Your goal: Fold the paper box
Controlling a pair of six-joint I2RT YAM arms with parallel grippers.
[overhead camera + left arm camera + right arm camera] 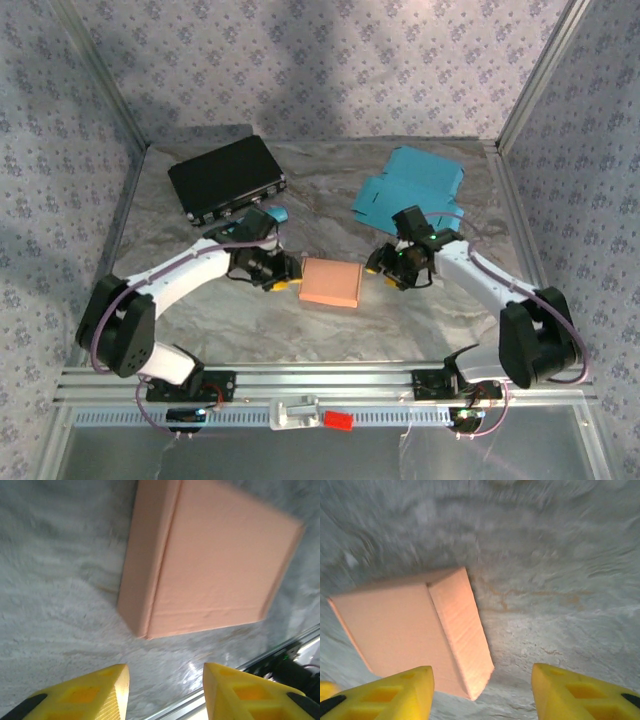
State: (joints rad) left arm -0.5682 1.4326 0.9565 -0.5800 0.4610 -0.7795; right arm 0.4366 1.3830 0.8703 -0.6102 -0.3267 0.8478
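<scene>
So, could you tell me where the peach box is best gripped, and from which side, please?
Probably from above, across its shorter span, pinching the near and far walls: the peach box lies flat and closed on the table, so nothing slips under it, and those upright walls are parallel and unobstructed.

The peach box [330, 283] blocks the middle of the desk [330, 340]. The left end effector [286, 282] is close on its left side and the right end effector [379, 267] close on its right. Bare desk lies open in front of it. Behind stand a black case [226, 177] and a teal box [410, 190], with a free lane between them.
</scene>
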